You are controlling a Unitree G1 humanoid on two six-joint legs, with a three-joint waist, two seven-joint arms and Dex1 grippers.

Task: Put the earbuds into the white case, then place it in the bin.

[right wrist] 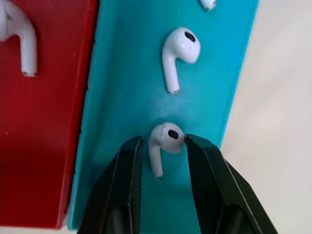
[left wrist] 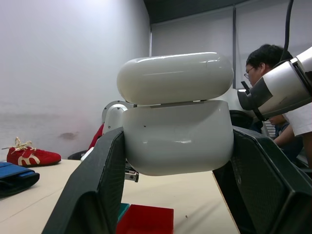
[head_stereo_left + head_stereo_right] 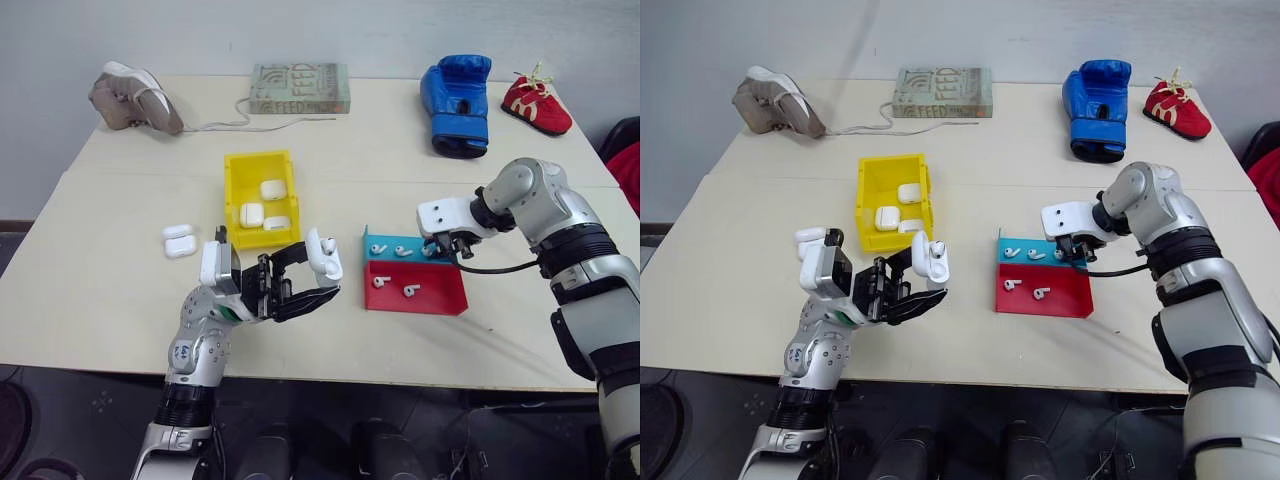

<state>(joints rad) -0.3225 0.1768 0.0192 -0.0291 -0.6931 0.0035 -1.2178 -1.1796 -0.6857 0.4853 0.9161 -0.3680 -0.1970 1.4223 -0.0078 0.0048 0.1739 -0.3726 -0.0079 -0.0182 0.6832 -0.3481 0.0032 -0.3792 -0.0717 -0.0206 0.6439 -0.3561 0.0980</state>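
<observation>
Head views give you the beige table (image 3: 120,300) first, with the yellow bin (image 3: 243,175) left of centre holding three closed white cases. One more case lies open on the table just left of the bin. Along the far edge you can see a grey shoe (image 3: 135,100), a book (image 3: 300,88), a blue boxing glove (image 3: 456,105) and a red shoe (image 3: 536,105).

Your left gripper (image 3: 300,275) is raised over the near side of the table, its fingers pinching the white case (image 3: 324,257); the left wrist view shows its back with the lid (image 2: 175,78) wide open, and the head views show one earbud seated inside.

Right of centre, the blue tray (image 3: 385,242) sits just beyond the red tray (image 3: 430,292). Your right gripper (image 1: 163,146) is down in the blue tray, fingers slightly spread on either side of one earbud (image 1: 163,141); contact is hard to judge. A second earbud (image 1: 179,51) lies beyond it, a third is cut off, and two earbuds (image 3: 395,286) rest in the red tray.
</observation>
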